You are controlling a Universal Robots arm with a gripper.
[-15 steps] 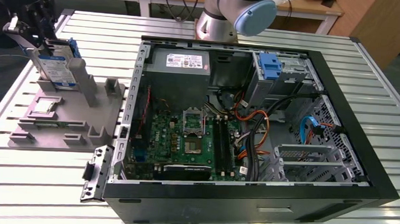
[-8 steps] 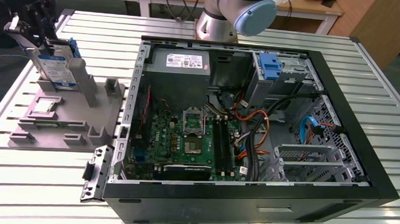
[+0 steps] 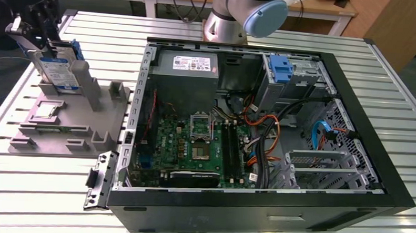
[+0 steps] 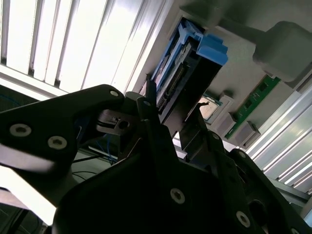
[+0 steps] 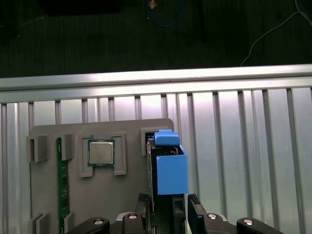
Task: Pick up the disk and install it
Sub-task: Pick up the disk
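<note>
The disk (image 3: 60, 69) stands on edge in a slot of the grey fixture (image 3: 60, 126), at the exterior view's left, beside the open computer case (image 3: 374, 171). It is silver-grey with a blue-and-white label and blue rails. My gripper (image 3: 44, 42) comes down on its upper end. In the first wrist view the disk (image 5: 168, 168) is edge-on, and a dark finger lies against each of its sides. My gripper (image 5: 168, 201) is shut on it. The second wrist view has the disk (image 4: 183, 73) running out from between the fingers (image 4: 148, 105).
A processor chip (image 5: 101, 152) and a green memory stick (image 5: 60, 180) rest in the fixture beside the disk. Inside the case are a motherboard (image 3: 192, 147), a grey power supply (image 3: 185, 64), cables and a bare blue bracket (image 3: 281, 69). The arm's base (image 3: 230, 17) stands behind the case.
</note>
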